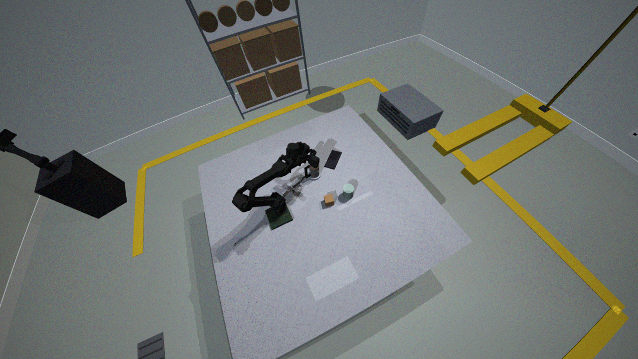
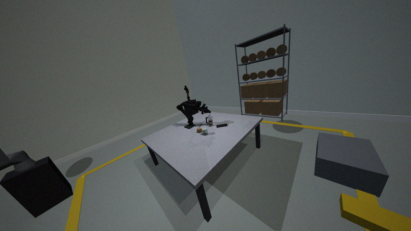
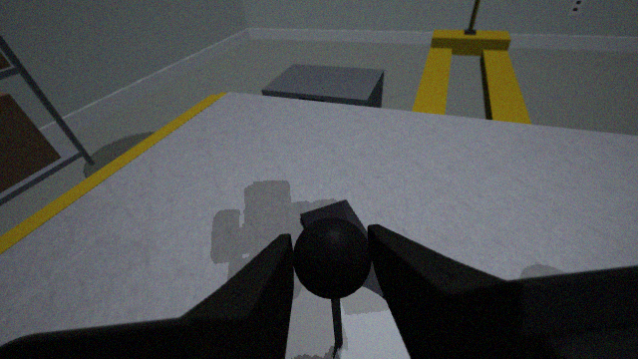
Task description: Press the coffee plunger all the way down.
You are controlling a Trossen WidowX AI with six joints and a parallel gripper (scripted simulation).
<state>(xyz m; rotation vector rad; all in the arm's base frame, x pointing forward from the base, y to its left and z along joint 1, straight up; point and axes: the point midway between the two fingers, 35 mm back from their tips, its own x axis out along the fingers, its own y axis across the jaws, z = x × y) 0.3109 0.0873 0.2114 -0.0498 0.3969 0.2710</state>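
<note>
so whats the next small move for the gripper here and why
Probably keep pushing straight down. The gripper is shut on the black plunger knob, one of the fingers on each side, and a length of rod shows below the knob, so the plunger does not look fully down. The coffee press stands upright, so opening now seems too early.
</note>
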